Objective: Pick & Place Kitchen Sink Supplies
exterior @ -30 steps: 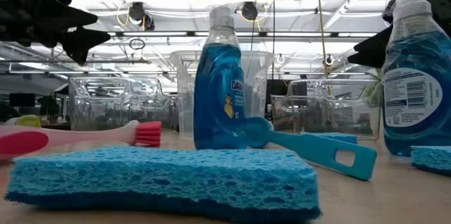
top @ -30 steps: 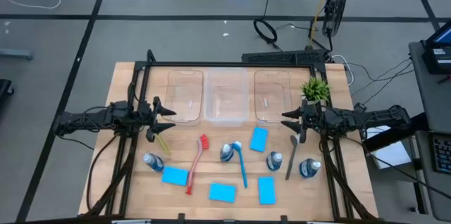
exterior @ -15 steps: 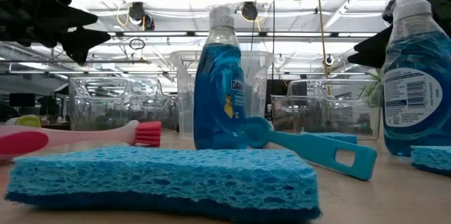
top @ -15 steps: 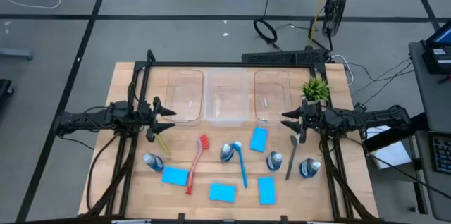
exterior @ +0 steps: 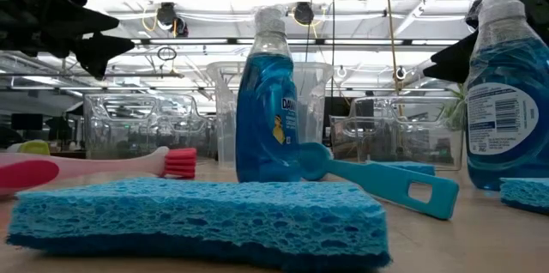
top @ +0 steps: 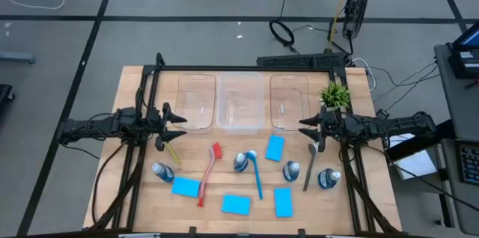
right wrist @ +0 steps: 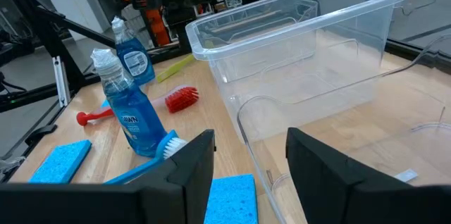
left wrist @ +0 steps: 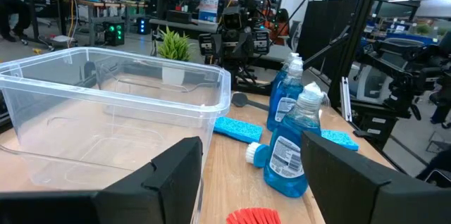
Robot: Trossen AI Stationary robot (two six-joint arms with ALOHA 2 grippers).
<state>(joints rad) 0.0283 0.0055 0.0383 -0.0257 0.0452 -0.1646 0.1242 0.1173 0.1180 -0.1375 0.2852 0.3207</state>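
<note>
Yellow-green brush lies just near-side of my left claw, handle running near-far; fingers apart, empty. Right claw spread too, grey brush closest.

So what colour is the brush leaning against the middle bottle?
Blue: the brush matches the bottle, clearest in the high view.

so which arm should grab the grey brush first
Right, probably. The right gripper hovers open at the table's right edge, and the grey brush lies just in front of it. The left gripper, also open, hangs at the left side, nearer the yellow-green brush.
</note>
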